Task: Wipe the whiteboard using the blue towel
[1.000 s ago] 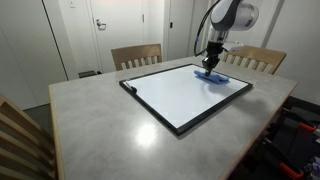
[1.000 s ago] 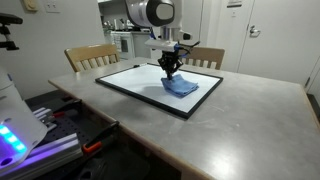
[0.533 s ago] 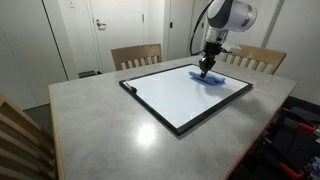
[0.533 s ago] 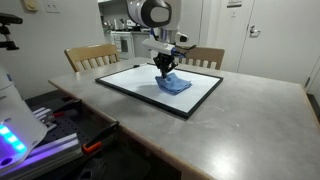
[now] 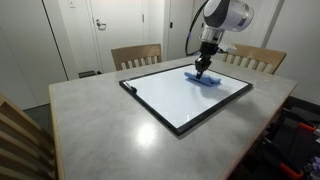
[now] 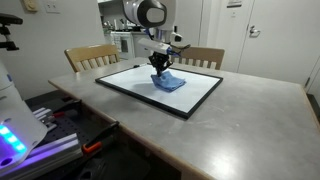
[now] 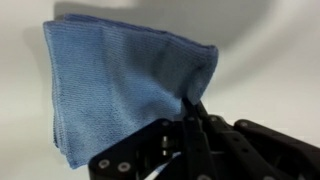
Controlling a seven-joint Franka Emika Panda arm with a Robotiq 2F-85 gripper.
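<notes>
The gripper (image 5: pixel 202 70) is standing over the towel (image 5: pixel 207 79), its fingers (image 7: pixel 190 112) closing together on a fold of the cloth. The towel is lying on the whiteboard (image 5: pixel 180 98), toward its far side, on the table (image 5: pixel 90 120)

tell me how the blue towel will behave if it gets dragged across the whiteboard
Probably floppy: the blue towel lies in folded layers and bunches at the pincer. Likely light, sliding easily on the smooth whiteboard, though loose layers may trail.
</notes>
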